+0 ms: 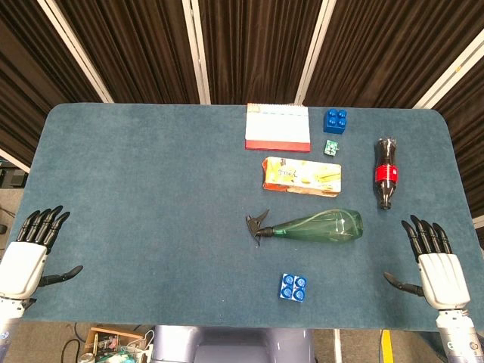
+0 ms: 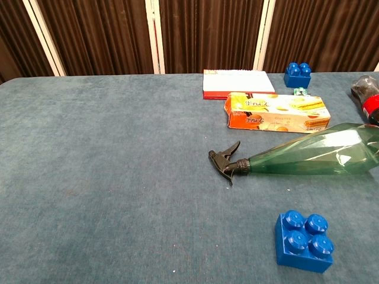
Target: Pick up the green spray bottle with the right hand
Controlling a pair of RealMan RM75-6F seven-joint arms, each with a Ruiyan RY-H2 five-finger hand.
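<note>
The green spray bottle (image 1: 318, 225) (image 2: 314, 155) lies on its side near the table's middle right, its black trigger head (image 1: 258, 225) (image 2: 225, 161) pointing left. My right hand (image 1: 432, 261) hovers open at the table's front right corner, fingers spread, to the right of the bottle and apart from it. At the front left edge my left hand (image 1: 30, 252) is open too, far from the bottle. Neither hand shows in the chest view.
An orange snack box (image 1: 301, 175) (image 2: 276, 112) lies just behind the bottle. A cola bottle (image 1: 386, 171) (image 2: 367, 94) lies to the right. A red-and-white box (image 1: 277, 127), a blue brick (image 1: 336, 120) and a small green item (image 1: 331, 147) sit further back. Another blue brick (image 1: 293, 287) (image 2: 304, 241) sits in front.
</note>
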